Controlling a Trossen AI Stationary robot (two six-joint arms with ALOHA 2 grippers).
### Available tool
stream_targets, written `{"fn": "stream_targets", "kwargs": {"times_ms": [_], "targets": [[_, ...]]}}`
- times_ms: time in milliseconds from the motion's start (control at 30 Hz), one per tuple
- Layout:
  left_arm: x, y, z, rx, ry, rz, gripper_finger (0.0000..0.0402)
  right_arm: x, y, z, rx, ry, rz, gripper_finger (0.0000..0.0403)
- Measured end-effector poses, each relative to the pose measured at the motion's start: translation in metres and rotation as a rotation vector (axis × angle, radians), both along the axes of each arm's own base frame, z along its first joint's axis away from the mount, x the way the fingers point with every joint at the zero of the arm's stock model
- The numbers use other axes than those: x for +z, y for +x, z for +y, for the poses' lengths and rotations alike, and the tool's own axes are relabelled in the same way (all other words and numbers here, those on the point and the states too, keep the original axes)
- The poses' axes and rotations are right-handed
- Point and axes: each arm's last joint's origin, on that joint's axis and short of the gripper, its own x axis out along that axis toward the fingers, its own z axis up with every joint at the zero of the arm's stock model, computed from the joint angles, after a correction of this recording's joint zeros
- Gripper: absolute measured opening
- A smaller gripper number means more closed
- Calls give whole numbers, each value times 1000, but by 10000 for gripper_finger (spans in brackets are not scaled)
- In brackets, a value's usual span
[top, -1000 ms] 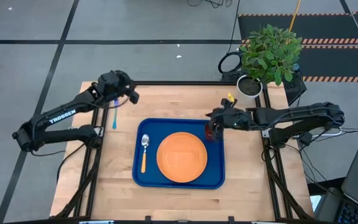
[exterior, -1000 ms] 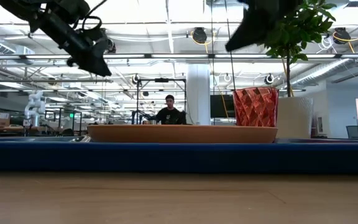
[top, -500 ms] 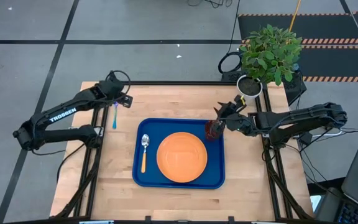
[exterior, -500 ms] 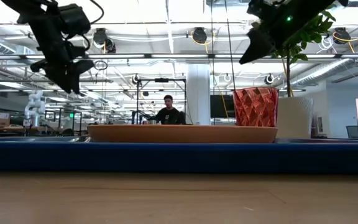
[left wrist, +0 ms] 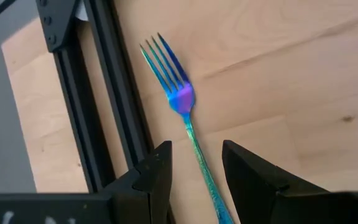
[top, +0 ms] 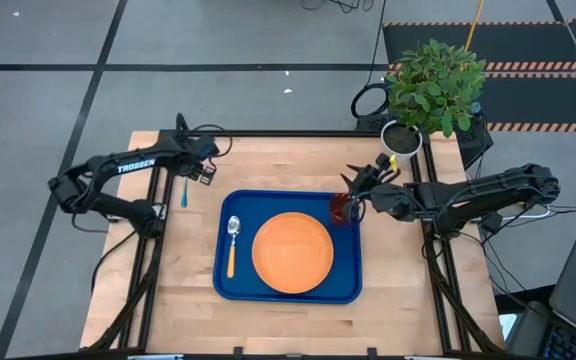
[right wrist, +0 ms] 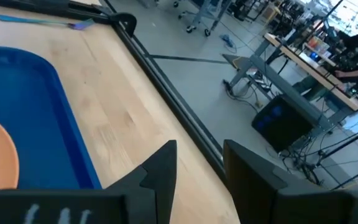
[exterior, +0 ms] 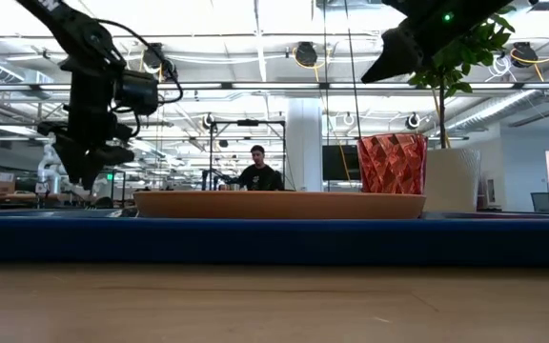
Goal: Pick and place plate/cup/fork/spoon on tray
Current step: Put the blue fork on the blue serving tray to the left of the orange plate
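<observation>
The dark-blue tray [top: 223, 285] lies mid-table. On it rest the orange plate [top: 292, 252], the spoon [top: 232, 243] to the plate's left, and the reddish cup [top: 342, 208], upright in the far right corner. The light-blue fork [top: 184, 187] lies flat on the table left of the tray, close to the table's left frame rail. My left gripper [left wrist: 194, 167] hangs open just above the fork [left wrist: 180, 93], pointing steeply down, one finger on each side of the handle. My right gripper [top: 360, 182] is open with nothing between its fingers, just above and beyond the cup.
A white pot with a green plant [top: 430, 90] stands at the table's far right corner, behind my right arm. A black frame rail [left wrist: 107, 93] runs right beside the fork. A person [exterior: 259, 171] sits far off in the room beyond the table.
My left gripper has sunk toward the fork and tipped from slanting downward to steeply downward, staying open. My right gripper has drawn back a little from the cup toward the table's right edge and turned; the cup has stayed in place.
</observation>
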Motion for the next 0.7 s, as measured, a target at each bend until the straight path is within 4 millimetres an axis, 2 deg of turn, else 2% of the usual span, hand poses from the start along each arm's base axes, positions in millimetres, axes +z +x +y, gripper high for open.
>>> {"fn": "stream_targets", "kwargs": {"times_ms": [500,700], "targets": [[-4,-9,8,59,-38,23,145,2,1,0,8,-17,-5,125],[-21,-22,17,55,-89,-70,145,1,1,0,3,-8,-3,125]]}}
